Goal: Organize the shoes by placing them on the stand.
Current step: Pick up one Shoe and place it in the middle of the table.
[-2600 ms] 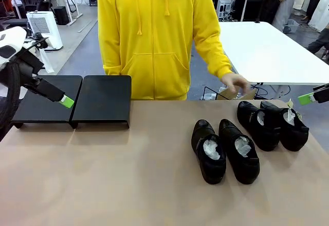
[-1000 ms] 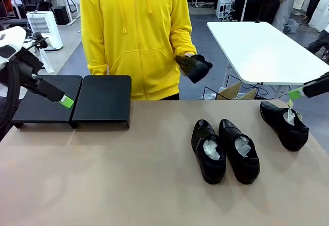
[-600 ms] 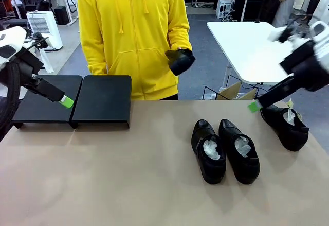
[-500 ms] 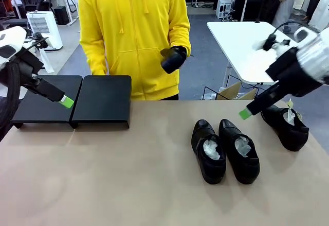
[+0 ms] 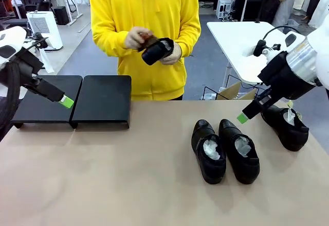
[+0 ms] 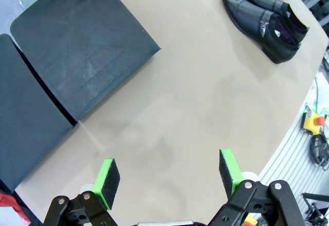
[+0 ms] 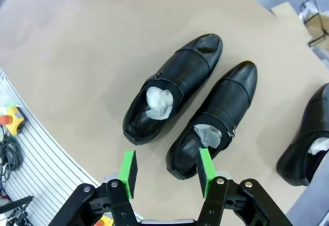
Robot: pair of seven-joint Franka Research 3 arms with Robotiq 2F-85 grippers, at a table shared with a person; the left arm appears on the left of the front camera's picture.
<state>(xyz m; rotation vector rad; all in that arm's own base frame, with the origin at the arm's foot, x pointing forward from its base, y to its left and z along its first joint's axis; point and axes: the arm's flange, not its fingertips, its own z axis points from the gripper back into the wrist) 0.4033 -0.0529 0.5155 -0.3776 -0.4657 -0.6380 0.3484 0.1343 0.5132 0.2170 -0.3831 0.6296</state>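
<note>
Tan tabletop [image 5: 103, 185] in an office of white tables [image 5: 262, 48] — the stand [image 5: 103, 100] at its far left, left gripper [image 6: 167, 177] spread over it. Right of the stand: two shoes [image 5: 226, 151] below the part-spread, empty right gripper [image 7: 166, 173], a third shoe [image 5: 285, 125] beyond — a fourth shoe [image 5: 157, 51] in the person's hands [image 5: 134, 38]

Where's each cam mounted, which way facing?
Front: fixed on robot's side, facing across the table at the person holding a shoe; left fingers, right fingers at the sides.
Left wrist: above the table, looking down at the stand; left fingers at bottom.
Right wrist: looking down over the shoe pair; right fingers at bottom.
Shared: all show the shoe pair.
</note>
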